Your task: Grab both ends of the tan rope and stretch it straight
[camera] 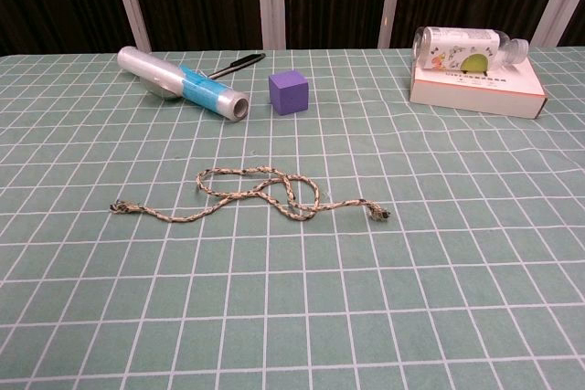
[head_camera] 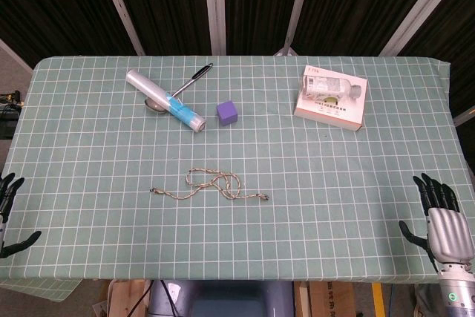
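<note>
The tan rope (head_camera: 210, 184) lies in a loose loop on the green checked tablecloth, near the middle of the table; in the chest view the rope (camera: 256, 195) runs from a frayed left end to a right end with a dark tip. My left hand (head_camera: 10, 217) shows at the far left edge of the head view, fingers spread, holding nothing. At the lower right corner my right hand (head_camera: 441, 219) also has its fingers apart and is empty. Both hands are well away from the rope. Neither hand appears in the chest view.
A roll of clear film with a blue label (head_camera: 165, 100) lies at the back left over a spoon with a black handle (head_camera: 192, 79). A purple cube (head_camera: 228, 113) stands behind the rope. A white box with a bottle on it (head_camera: 331, 98) sits at the back right.
</note>
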Controlling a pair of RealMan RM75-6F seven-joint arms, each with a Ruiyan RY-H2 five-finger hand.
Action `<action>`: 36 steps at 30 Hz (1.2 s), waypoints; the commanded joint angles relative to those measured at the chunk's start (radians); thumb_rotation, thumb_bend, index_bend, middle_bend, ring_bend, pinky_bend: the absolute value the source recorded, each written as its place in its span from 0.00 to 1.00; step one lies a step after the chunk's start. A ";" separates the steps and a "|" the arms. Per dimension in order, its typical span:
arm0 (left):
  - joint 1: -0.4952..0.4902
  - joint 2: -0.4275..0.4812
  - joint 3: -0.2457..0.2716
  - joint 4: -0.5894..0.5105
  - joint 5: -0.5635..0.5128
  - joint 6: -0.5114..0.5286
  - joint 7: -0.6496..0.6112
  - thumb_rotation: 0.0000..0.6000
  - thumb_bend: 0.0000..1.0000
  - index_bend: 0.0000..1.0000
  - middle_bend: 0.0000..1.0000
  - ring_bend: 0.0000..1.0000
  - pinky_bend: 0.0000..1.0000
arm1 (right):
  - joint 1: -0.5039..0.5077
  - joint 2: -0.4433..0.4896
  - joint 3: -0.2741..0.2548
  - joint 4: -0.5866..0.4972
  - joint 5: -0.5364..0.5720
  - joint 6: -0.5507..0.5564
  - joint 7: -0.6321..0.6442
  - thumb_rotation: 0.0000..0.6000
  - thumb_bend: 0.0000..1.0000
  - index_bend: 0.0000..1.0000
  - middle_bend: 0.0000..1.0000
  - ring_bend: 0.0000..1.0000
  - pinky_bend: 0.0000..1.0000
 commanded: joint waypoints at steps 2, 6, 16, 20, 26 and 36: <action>0.001 0.000 0.000 0.001 -0.001 0.001 0.001 1.00 0.01 0.00 0.00 0.00 0.00 | 0.000 0.000 -0.001 0.000 -0.003 0.001 0.001 1.00 0.31 0.00 0.00 0.00 0.00; 0.000 0.001 -0.001 0.000 -0.001 0.001 -0.001 1.00 0.02 0.00 0.00 0.00 0.00 | 0.000 0.000 -0.002 0.000 -0.006 0.002 -0.001 1.00 0.31 0.00 0.00 0.00 0.00; 0.001 0.004 -0.003 0.002 -0.007 0.001 -0.011 1.00 0.01 0.00 0.00 0.00 0.00 | 0.014 -0.008 0.008 -0.004 -0.025 0.000 0.033 1.00 0.31 0.00 0.00 0.00 0.00; -0.002 0.002 -0.003 0.006 -0.005 -0.002 -0.005 1.00 0.01 0.00 0.00 0.00 0.00 | 0.035 -0.003 0.021 -0.025 -0.040 -0.016 0.077 1.00 0.31 0.00 0.00 0.00 0.00; -0.007 -0.002 -0.003 0.006 0.001 -0.006 0.001 1.00 0.01 0.00 0.00 0.00 0.00 | 0.102 -0.021 0.047 -0.086 -0.020 -0.104 0.105 1.00 0.31 0.13 0.01 0.00 0.00; -0.011 -0.003 -0.002 0.005 0.000 -0.013 -0.002 1.00 0.01 0.00 0.00 0.00 0.00 | 0.243 -0.195 0.101 -0.127 0.095 -0.242 -0.051 1.00 0.31 0.31 0.09 0.00 0.00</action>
